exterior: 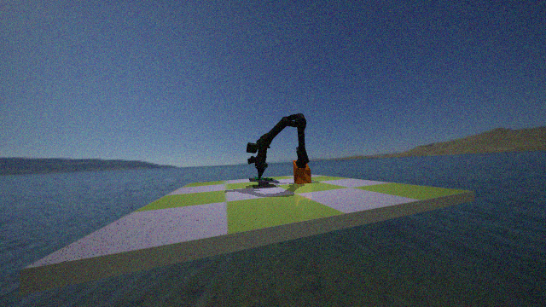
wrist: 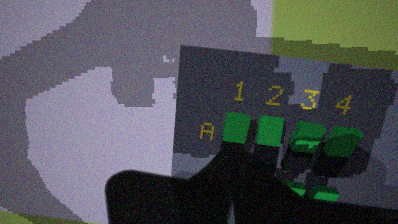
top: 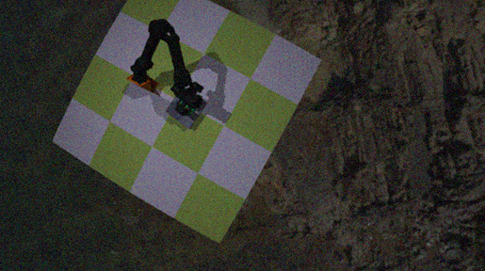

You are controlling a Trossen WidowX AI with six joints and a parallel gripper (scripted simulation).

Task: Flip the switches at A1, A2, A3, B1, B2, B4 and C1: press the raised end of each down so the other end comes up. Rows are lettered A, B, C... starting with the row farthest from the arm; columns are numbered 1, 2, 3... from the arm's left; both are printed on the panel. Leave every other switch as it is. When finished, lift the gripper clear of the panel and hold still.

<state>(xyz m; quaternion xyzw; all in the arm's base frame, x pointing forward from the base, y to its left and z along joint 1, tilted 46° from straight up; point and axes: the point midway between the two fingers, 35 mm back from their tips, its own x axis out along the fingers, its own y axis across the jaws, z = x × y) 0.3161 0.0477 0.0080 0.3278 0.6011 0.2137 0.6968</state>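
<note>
The dark grey switch panel [wrist: 200, 65] [top: 180, 120] bears green-capped rocker switches, with yellow numbers 1, 2, 3 and letter A readable in the wrist view. The cap of A1 [wrist: 236, 128] and the cap of A2 [wrist: 270, 131] look plain green. A3 [wrist: 308, 131] shows a brighter green strip low down; A4 [wrist: 343, 141] is partly shaded. Two more green caps [wrist: 295, 188] [wrist: 326, 193] show below them, apparently in row B. My gripper [wrist: 231, 152] [exterior: 259, 177] is shut and empty, its tips low over the panel near A1. It hides the remaining rows. Which switch ends are raised is hard to tell.
The arm's orange base [top: 142, 83] [exterior: 302, 173] stands beside the panel on the green-and-white checkered platform [top: 169, 182] [exterior: 273, 215]. The arm's shadow falls across the panel and platform. Platform edges drop off on all sides.
</note>
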